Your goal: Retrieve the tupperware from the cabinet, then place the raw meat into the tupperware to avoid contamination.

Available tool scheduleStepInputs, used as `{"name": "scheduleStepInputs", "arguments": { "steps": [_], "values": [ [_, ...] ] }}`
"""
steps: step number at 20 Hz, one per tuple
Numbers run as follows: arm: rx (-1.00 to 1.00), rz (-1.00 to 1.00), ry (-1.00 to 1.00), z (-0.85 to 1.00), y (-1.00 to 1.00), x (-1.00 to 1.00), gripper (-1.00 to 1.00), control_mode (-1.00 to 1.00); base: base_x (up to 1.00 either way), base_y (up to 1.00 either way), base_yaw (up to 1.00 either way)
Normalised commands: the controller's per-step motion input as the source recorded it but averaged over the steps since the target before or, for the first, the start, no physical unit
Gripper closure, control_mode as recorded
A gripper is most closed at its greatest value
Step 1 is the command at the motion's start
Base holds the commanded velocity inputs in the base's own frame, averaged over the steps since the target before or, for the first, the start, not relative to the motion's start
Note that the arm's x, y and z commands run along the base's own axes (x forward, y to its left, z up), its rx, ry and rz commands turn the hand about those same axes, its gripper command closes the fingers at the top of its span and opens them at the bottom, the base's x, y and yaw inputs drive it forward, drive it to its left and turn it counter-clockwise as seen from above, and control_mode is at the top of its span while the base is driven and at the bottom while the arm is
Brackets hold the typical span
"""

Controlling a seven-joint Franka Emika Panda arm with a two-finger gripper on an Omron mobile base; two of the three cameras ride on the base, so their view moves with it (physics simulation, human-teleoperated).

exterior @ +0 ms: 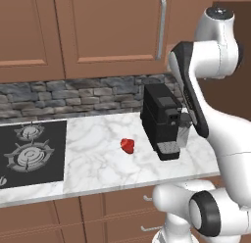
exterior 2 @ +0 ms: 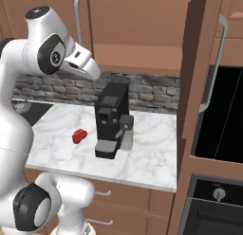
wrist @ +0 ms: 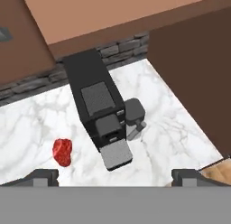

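The small dark-red lump of raw meat (exterior: 128,146) lies near the middle of the white marble desk (exterior: 98,158), with bare marble all around it. A black boxy coffee machine (exterior: 162,120) stands just to its right, near the back edge. The claw (wrist: 115,175) hangs high above the desk, open wide and holding nothing. The brown wooden wall cabinet (exterior: 108,31) above the desk's back edge has its door open.

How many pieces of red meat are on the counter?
1. The raw meat lies alone on the marble counter, between the stove and the black coffee machine.
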Motion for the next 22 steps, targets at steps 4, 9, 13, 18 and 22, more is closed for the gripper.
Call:
{"name": "scheduleStepInputs", "arguments": {
  "steps": [4, 9, 13, 18, 22],
  "values": [
    [-0.14, 0.14, 0.02, 0.42, 0.21, 0.30, -1.00, -1.00, 0.00, 0.00, 0.00],
    [-0.10, 0.02, -0.03, 0.32, 0.40, 0.40, -1.00, -1.00, 0.00, 0.00, 0.00],
    [0.05, 0.00, -0.14, 0.06, 0.34, 0.59, -1.00, -1.00, 0.00, 0.00, 0.00],
    [0.05, 0.00, -0.09, 0.16, 0.05, 0.58, -1.00, -1.00, 0.00, 0.00, 0.00],
    [0.02, 0.01, -0.06, 0.22, 0.02, 0.60, -1.00, -1.00, 0.00, 0.00, 0.00]
  ]
}}
